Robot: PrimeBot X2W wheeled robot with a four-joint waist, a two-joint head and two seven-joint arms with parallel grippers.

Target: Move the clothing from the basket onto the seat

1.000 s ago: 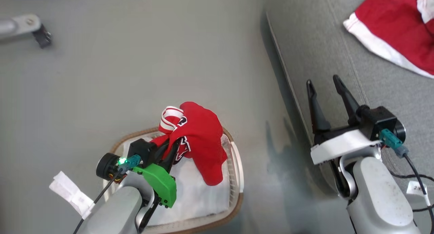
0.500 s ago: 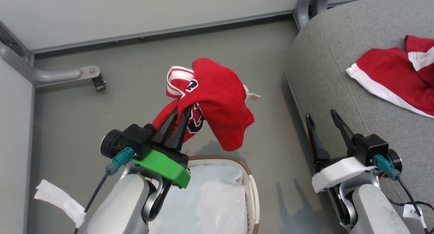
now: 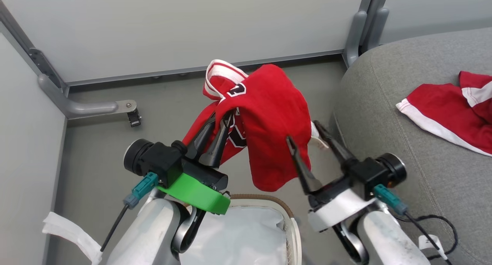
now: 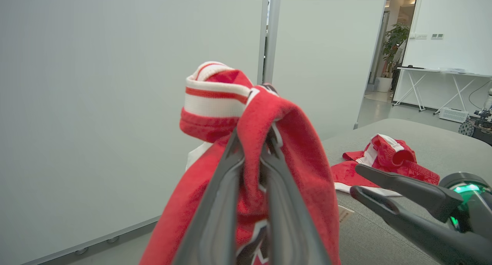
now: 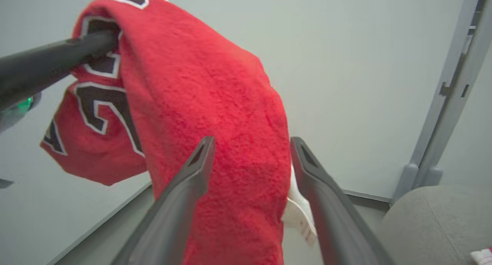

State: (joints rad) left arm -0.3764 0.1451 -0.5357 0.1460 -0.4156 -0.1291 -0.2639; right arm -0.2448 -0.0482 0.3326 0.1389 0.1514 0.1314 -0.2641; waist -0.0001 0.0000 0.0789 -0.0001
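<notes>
I am holding the left gripper [image 3: 221, 121] up above the floor [image 3: 100, 157] with its jaws clamped together on a bunched fold of the red jersey [image 3: 269, 115]. The garment is hanging in the air, draped over the closed jaws with part of its black number showing, clear of the basket [image 3: 276, 202] below. I am seeing nothing but the white liner [image 3: 246, 234] in the part of the basket that is showing. Its near end is running out of the head view, so I am judging it emptied without being sure. Moving right, the right gripper [image 3: 302, 131] is standing with its jaws wide apart, one in front of the jersey's hanging lower fold and the other by its right edge, and the cloth is not yet between them. Further right, the grey seat [image 3: 384, 115] is lying just beside the raised jersey. The red shorts [image 3: 446, 111] with their white trim are already resting on it, well in from its rounded edge. I am reckoning the task roughly half done, with one garment delivered and one lifted out. What is remaining is carrying the jersey rightward over the seat and letting it go there.
</notes>
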